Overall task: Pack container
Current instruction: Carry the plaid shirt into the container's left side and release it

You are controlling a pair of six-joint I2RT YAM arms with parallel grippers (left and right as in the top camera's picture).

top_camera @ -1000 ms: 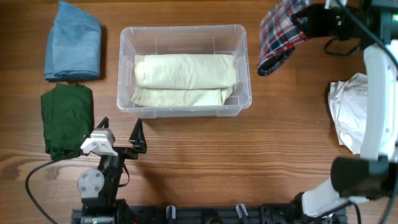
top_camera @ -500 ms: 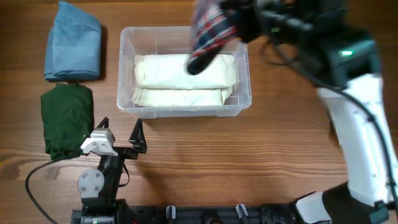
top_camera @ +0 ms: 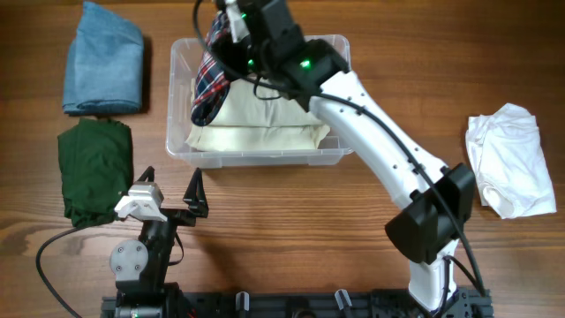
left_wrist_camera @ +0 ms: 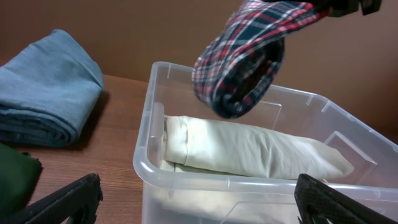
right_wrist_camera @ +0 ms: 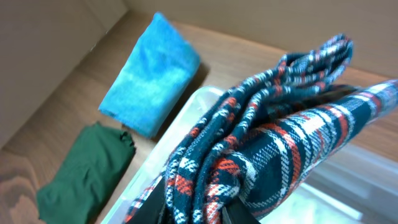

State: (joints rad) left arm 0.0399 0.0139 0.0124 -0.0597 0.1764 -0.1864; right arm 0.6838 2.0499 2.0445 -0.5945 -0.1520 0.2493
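Gripping a plaid cloth (top_camera: 210, 84) in the narrowly closed right gripper (top_camera: 234, 26) above the container (top_camera: 265, 159), and holding the left gripper (top_camera: 170, 181) wide open, empty.

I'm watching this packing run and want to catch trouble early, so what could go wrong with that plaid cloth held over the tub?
1. The plaid cloth hangs from the right end effector above the left end of the container. If it is released here, part of it may drape over the rim.
2. It is loosely bunched, so it may land as a heap on the cream cloth rather than flat.
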